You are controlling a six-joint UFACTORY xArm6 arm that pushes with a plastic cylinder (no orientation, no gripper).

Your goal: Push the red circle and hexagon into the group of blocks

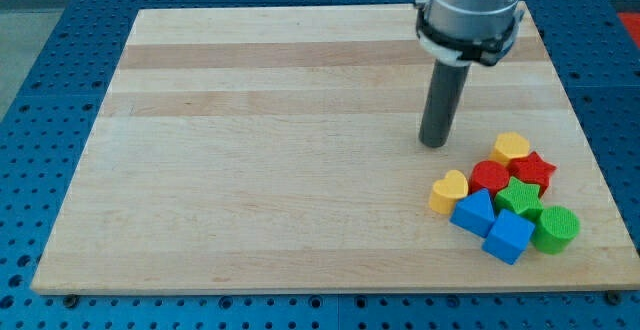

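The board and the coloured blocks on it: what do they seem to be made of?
The pale wooden board looks like light, matte wood, possibly laminated: lengthwise grain bands in differing tones show. The small coloured blocks, such as the red star block and the green cylinder block, look like moulded plastic or painted wood: uniform saturated colour, smooth faces, soft sheen. My tip is dark and smooth; material unclear.

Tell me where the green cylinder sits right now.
The green cylinder sits at the lower right end of the block cluster, near the board's bottom right corner, right of the blue cube and below the green star.
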